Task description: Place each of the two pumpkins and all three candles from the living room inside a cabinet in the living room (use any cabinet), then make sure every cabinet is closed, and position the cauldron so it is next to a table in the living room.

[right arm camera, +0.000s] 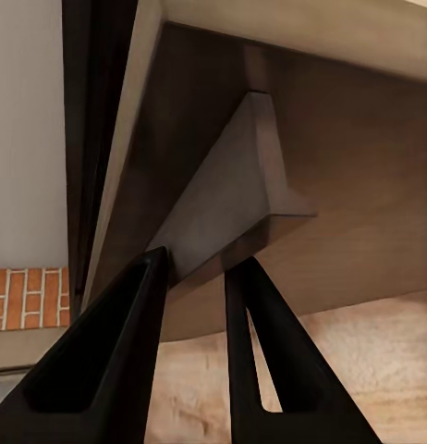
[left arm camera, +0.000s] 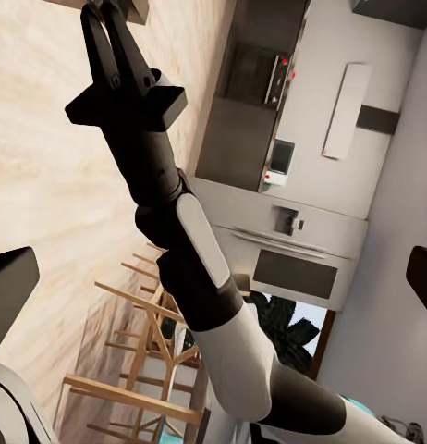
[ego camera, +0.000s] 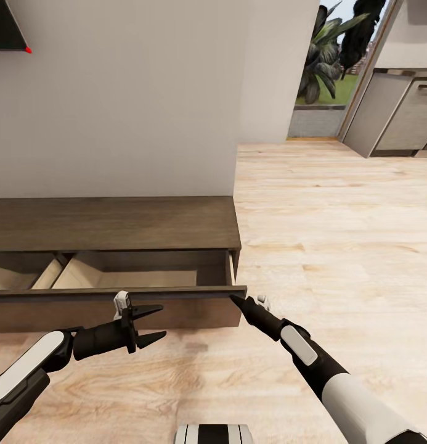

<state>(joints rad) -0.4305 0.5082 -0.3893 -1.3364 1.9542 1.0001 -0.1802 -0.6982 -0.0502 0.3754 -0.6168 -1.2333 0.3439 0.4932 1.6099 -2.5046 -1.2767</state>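
Looking at the head view, your right gripper (ego camera: 236,299) is parked right at the right-hand corner of the open drawer front (ego camera: 114,295), and that's the relation the next push turns on. The drawer belongs to the long low cabinet (ego camera: 114,222) against the white wall (ego camera: 145,92), and its long axis runs left to right across your view, so the front panel has to travel straight away from you toward the wall to shut. The right arm is the nearer one to that corner. In the right wrist view the two fingers (right arm camera: 112,370) stand a little apart with the handle on the panel just past their tips; I can't tell if they're actually touching it. Your left gripper (ego camera: 153,322) hangs just in front of the drawer face, lower down, jaws spread wide and holding nothing. From what I can see of the pale inside (ego camera: 133,277), no pumpkins or candles show in there, though the front panel hides part of it. My guess: pushing from one end could skew the drawer, so maybe slide toward the middle first.
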